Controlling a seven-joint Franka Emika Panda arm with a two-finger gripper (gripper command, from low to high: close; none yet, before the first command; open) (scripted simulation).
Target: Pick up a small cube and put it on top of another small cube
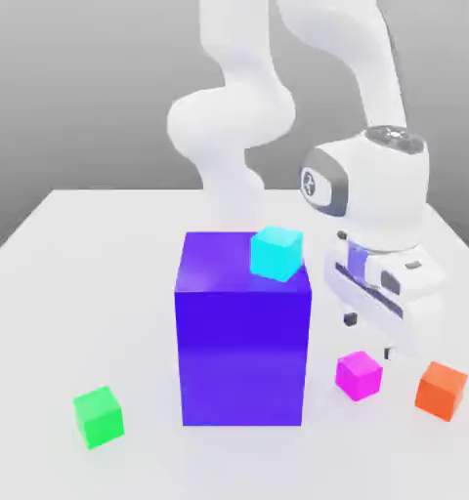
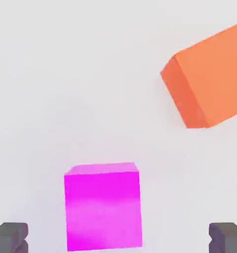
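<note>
The small magenta cube (image 1: pixel 359 375) rests on the white table at the exterior view's right, just beside the big purple block. My gripper (image 1: pixel 369 335) hovers right above it, open, and nothing is held. In the hand view the magenta cube (image 2: pixel 103 207) lies between the two dark fingertips (image 2: pixel 10 237), nearer one of them, with the gripper (image 2: pixel 118 238) open wide around it. The small green cube (image 1: pixel 99 417) sits far off at the exterior view's left, near the table's front.
A tall purple block (image 1: pixel 242 332) stands mid-table with a cyan cube (image 1: pixel 276 253) on its top corner. An orange cube (image 1: pixel 441 390) (image 2: pixel 209 81) lies close to the magenta one, toward the exterior view's right. The table (image 1: pixel 102 254) is white.
</note>
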